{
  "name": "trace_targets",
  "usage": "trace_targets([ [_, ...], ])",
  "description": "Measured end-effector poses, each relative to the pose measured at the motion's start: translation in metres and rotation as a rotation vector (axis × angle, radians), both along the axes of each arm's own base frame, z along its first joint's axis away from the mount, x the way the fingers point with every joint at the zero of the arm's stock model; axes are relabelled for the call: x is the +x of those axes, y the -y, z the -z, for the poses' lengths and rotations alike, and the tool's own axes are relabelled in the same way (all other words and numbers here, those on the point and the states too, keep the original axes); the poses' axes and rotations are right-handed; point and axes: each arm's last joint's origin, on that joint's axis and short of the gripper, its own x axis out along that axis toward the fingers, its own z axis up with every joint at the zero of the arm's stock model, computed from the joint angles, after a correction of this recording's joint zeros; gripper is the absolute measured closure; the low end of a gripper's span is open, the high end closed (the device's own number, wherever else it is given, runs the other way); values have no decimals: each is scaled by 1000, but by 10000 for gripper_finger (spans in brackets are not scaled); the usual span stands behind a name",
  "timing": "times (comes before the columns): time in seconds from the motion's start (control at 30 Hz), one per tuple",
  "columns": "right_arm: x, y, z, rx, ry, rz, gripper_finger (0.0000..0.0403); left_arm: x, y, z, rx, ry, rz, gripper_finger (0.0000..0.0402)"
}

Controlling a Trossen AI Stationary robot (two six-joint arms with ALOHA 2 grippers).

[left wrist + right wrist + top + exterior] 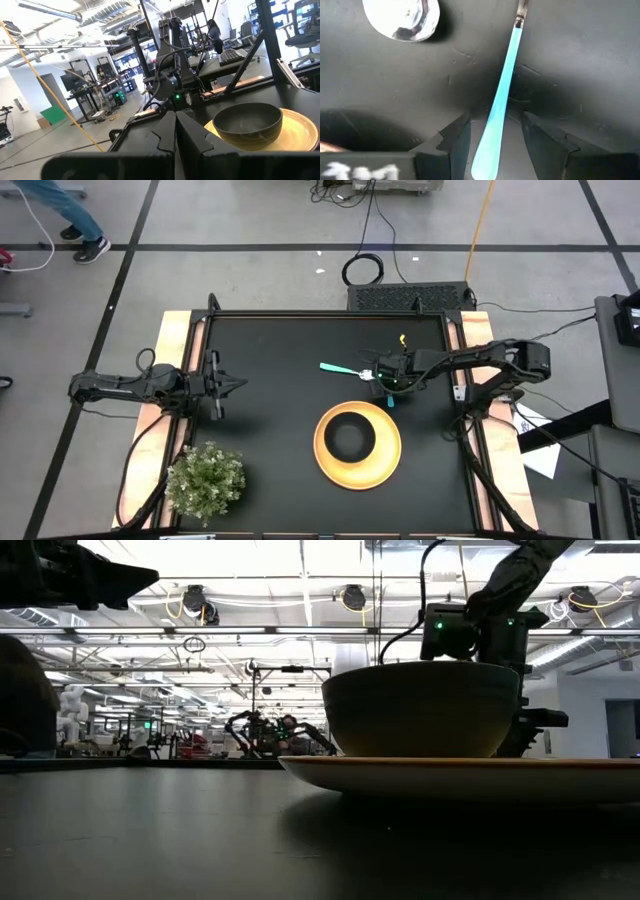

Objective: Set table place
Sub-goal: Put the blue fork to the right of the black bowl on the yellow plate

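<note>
A black bowl (350, 438) stands in a round yellow plate (384, 468) on the black table (270, 340), right of centre. Just beyond them lie two teal-handled pieces of cutlery. One is a spoon, with its handle (335, 368) pointing left and its metal bowl (402, 17) close to the gripper. My right gripper (496, 120) points down over the other teal handle (501, 102). It is open, with a finger on either side of the handle and a gap at each; that piece's head is out of view. My left gripper (240, 384) waits shut near the left edge.
A green bushy potted plant (205, 480) stands at the near left corner. Light wooden strips (172, 340) run along the table's left and right sides. In the low view the bowl (420, 705) and plate (460, 775) hide the cutlery. A person's legs (60, 210) show on the floor, far left.
</note>
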Motion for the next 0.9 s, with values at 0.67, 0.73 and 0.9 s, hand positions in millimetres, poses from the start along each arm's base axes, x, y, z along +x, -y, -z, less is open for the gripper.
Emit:
trace_targets([
  [0.67, 2, 4, 6, -2, -21, -7, 263, 0, 0, 0, -1, -1, 1, 382],
  [0.73, 1, 4, 6, -5, -26, -11, 280, 0, 0, 0, -1, -1, 1, 382],
  [0.9, 1, 5, 7, -13, -29, -19, 316, 0, 0, 0, -1, -1, 1, 382],
])
